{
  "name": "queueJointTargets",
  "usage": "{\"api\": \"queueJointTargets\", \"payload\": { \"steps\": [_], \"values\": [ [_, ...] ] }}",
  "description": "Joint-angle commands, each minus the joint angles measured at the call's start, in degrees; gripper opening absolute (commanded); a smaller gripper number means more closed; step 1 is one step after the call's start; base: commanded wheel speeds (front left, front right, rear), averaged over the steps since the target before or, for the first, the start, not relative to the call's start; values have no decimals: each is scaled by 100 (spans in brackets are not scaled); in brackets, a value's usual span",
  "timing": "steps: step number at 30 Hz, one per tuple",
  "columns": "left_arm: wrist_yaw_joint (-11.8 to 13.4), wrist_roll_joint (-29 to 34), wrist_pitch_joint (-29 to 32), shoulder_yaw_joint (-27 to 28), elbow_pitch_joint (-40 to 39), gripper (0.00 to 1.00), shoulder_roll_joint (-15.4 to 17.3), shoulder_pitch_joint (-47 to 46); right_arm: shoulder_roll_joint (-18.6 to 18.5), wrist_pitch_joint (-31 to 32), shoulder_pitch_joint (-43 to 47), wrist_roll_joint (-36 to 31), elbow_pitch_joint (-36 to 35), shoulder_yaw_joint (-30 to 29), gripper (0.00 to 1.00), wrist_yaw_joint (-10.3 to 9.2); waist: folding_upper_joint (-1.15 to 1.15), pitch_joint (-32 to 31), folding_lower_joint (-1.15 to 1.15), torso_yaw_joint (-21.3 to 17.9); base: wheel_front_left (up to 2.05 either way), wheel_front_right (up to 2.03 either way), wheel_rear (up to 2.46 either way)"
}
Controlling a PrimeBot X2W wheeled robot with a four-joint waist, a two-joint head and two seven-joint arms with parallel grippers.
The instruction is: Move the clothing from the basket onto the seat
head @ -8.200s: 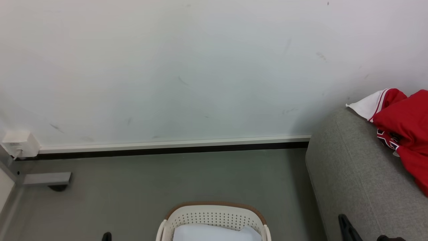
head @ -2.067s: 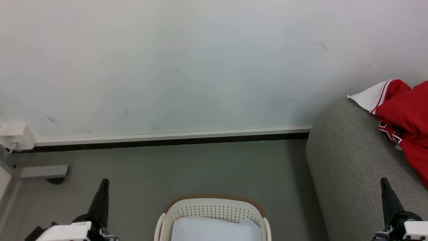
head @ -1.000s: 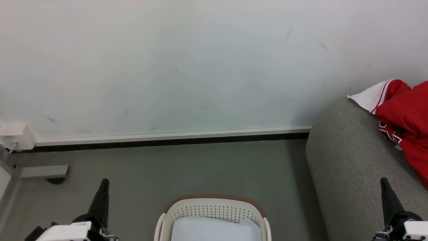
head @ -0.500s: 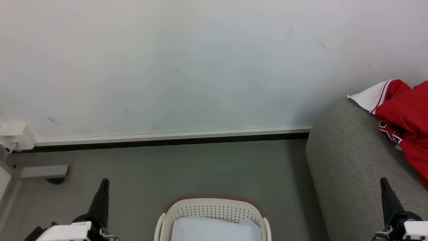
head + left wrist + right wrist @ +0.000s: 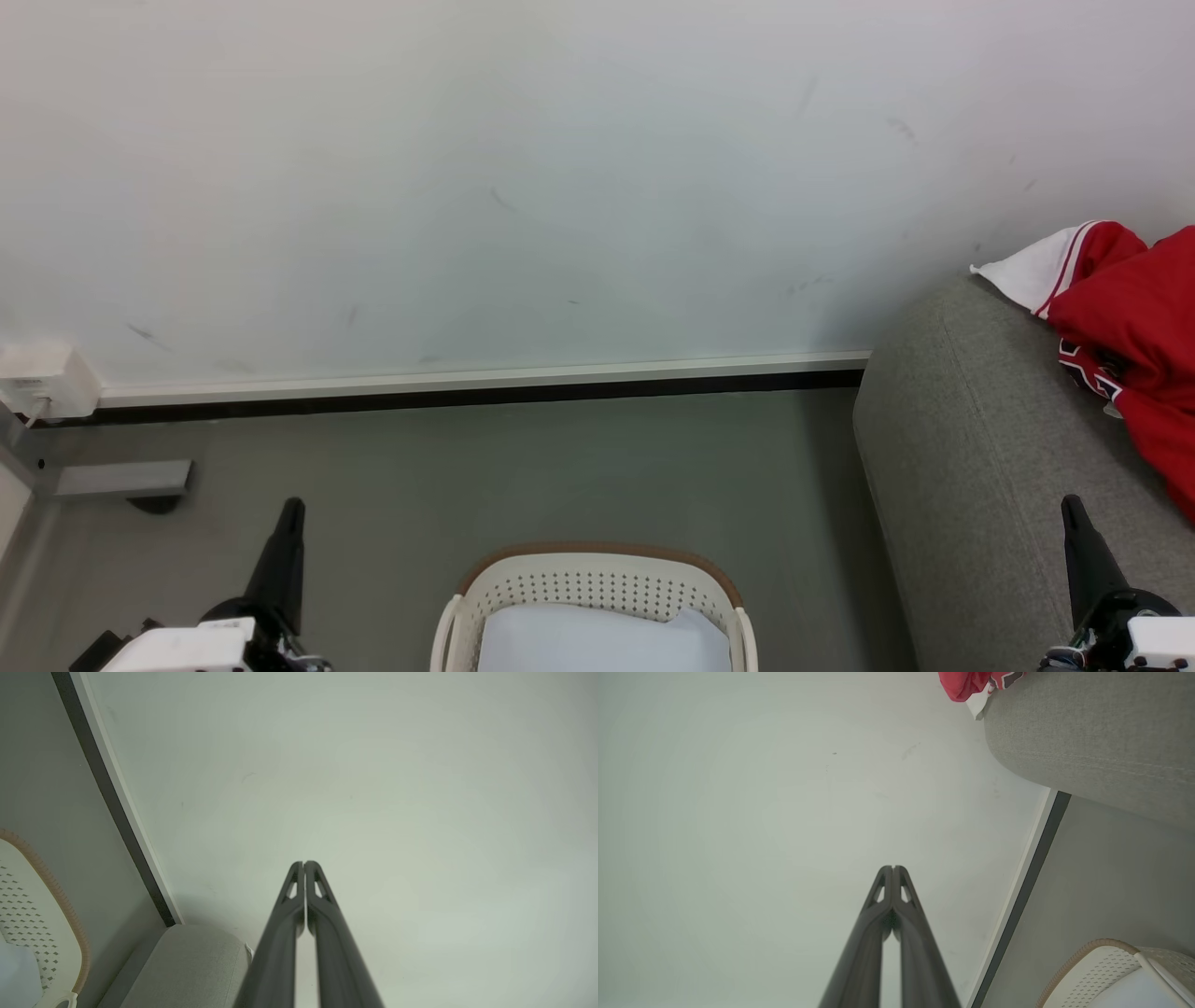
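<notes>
The red clothing (image 5: 1134, 345) with white trim lies bunched on the grey seat (image 5: 971, 485) at the right edge; a corner of the clothing (image 5: 971, 683) shows in the right wrist view above the seat (image 5: 1092, 737). The cream basket (image 5: 597, 597) with its brown rim stands on the floor at bottom centre, holding a plain white sheet (image 5: 602, 644). My left gripper (image 5: 291, 509) points up at the lower left, its tips (image 5: 304, 864) pressed together, shut and empty. My right gripper (image 5: 1070, 506) rises over the seat's front, tips (image 5: 893, 868) together, shut and empty.
A pale wall (image 5: 523, 187) with a white and black skirting (image 5: 467, 392) runs behind the grey floor (image 5: 523, 476). A white socket box (image 5: 42, 383) and a grey bracket (image 5: 121, 478) sit at the far left. The basket (image 5: 1111, 970) and the basket rim (image 5: 51, 891) show in the wrist views.
Since 8.2 s ago both grippers have risen into the head view and the camera has tilted slightly. Over the last two seconds nothing has moved.
</notes>
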Motion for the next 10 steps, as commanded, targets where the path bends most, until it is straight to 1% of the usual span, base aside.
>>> {"api": "queueJointTargets", "payload": {
  "steps": [1, 10],
  "values": [
    [6, -84, 20, 5, -14, 0, 39, -39, 0, -4, -67, -46, -4, -24, 0, -12, 0, 0, 0, 0, 0, 0, 0],
    [6, -84, 20, 7, -14, 0, 39, -39, 4, 1, -68, -45, -4, -28, 0, -12, 0, 0, 0, 0, 0, 0, 0]
  ]
}}
